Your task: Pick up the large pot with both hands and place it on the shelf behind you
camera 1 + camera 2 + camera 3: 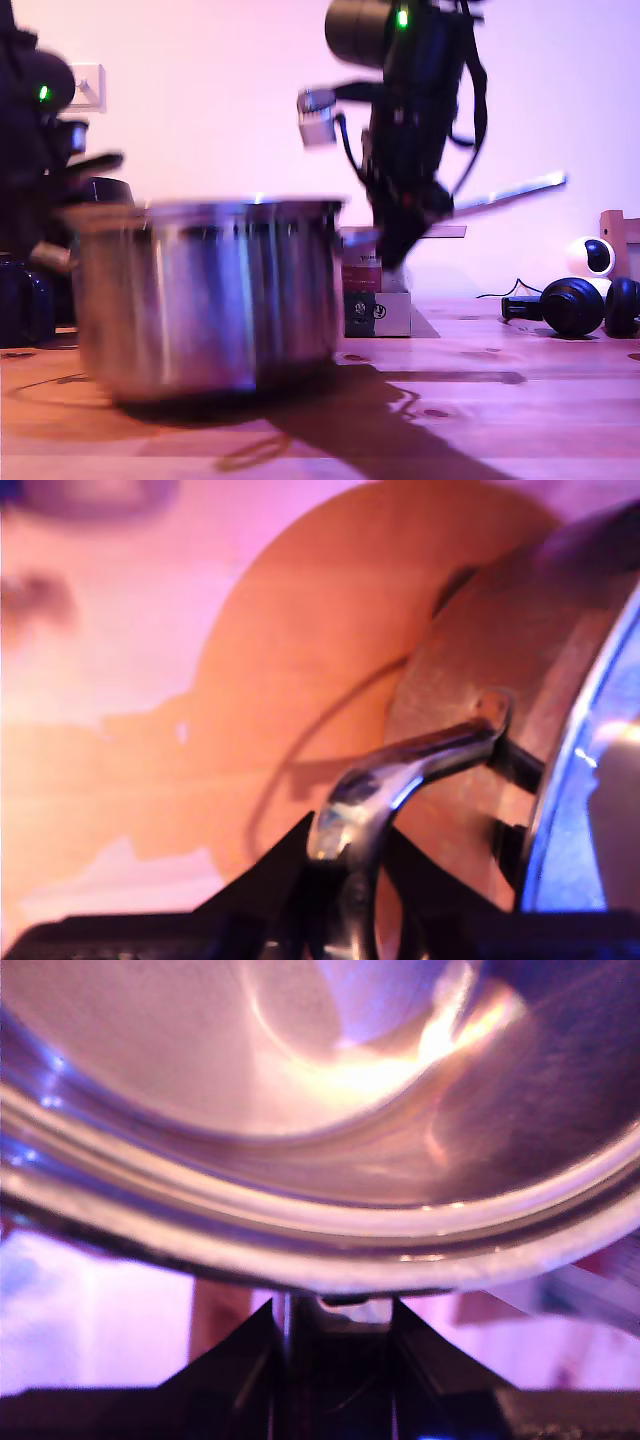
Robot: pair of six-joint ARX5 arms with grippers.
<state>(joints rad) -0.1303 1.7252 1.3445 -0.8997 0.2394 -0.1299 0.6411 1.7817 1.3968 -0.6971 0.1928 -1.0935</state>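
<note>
The pot (pixel 205 295) is low over the table (pixel 520 400), in front of the shelf (pixel 452 231). My first gripper (pixel 345 880) clamps its handle (pixel 420 760) to share the load and steady it. My second gripper (pixel 330 1345) sits narrow under the rim, and whether it is clamped cannot be told.

Pink-violet light washes the wooden tabletop (pixel 130 710) spread beneath my first gripper (pixel 345 865), where black headphones (pixel 575 305) lie well apart from that pincer, and the plain pale wall (pixel 220 80) rising beyond it, which bears a white switch plate (pixel 88 87) higher than the pincer.
</note>
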